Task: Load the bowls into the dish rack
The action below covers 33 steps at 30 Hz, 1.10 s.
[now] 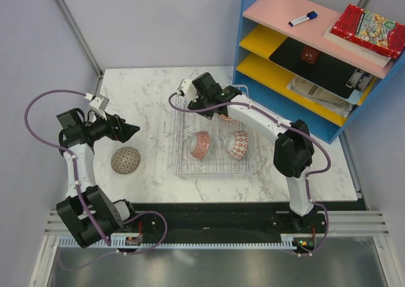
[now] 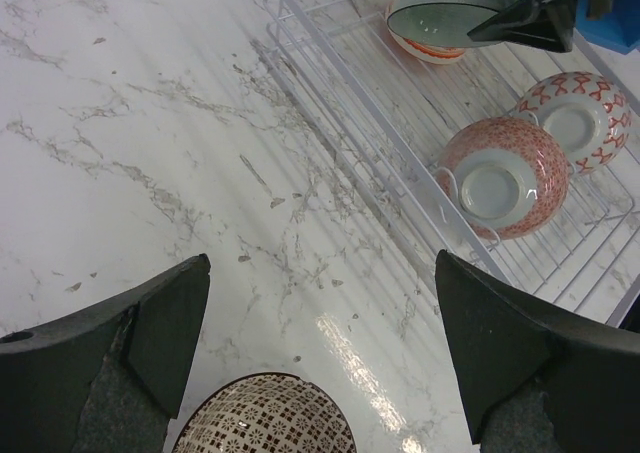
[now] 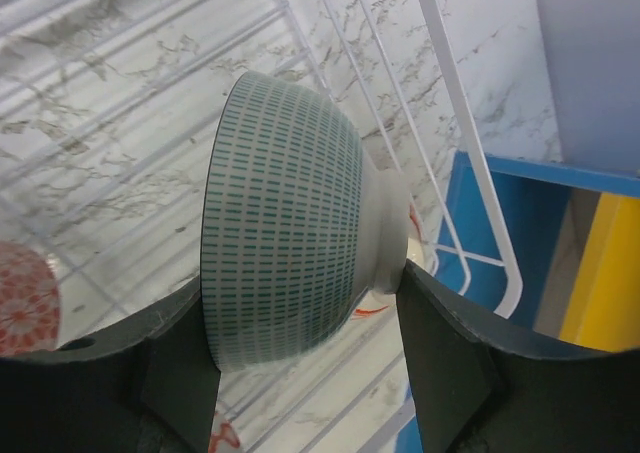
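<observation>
white wire dish rack, red-patterned bowls on edge inside. right gripper clamps green-dashed bowl over it; left gripper gapes above brown bowl.

A marble-patterned table is enclosed by pale grey walls, and a blue shelf unit is set at its far right.

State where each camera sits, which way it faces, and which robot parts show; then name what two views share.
Top external: high behind the bases, looking down on both arms, the table and dish rack.
Left wrist: on the left arm, facing the rack past the open left end effector, brown bowl beneath.
Right wrist: facing down into the rack; right end effector clamps the green bowl.
Shared: both wrist views show the green bowl.
</observation>
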Tool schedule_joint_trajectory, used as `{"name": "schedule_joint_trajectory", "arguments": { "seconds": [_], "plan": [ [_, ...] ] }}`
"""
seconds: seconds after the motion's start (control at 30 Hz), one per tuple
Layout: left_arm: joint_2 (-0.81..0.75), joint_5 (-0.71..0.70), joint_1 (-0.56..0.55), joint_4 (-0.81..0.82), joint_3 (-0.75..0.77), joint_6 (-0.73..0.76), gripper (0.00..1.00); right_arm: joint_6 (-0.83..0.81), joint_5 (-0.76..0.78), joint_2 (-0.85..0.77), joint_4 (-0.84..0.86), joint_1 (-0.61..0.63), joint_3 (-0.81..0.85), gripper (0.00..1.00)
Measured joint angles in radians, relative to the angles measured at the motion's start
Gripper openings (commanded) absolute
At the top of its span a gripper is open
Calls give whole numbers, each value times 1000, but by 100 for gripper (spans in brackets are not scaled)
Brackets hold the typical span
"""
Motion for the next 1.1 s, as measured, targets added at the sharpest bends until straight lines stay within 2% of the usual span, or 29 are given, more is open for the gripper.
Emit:
{"name": "schedule_joint_trajectory", "arguments": {
  "seconds": [0.37, 1.1],
  "plan": [
    [0, 34, 4, 13, -15, -1, 100, -265, 166, 139, 120, 58, 27, 0],
    [0, 42, 4, 14, -24, -1, 100, -512, 269, 298, 349, 115, 54, 2]
  ]
}}
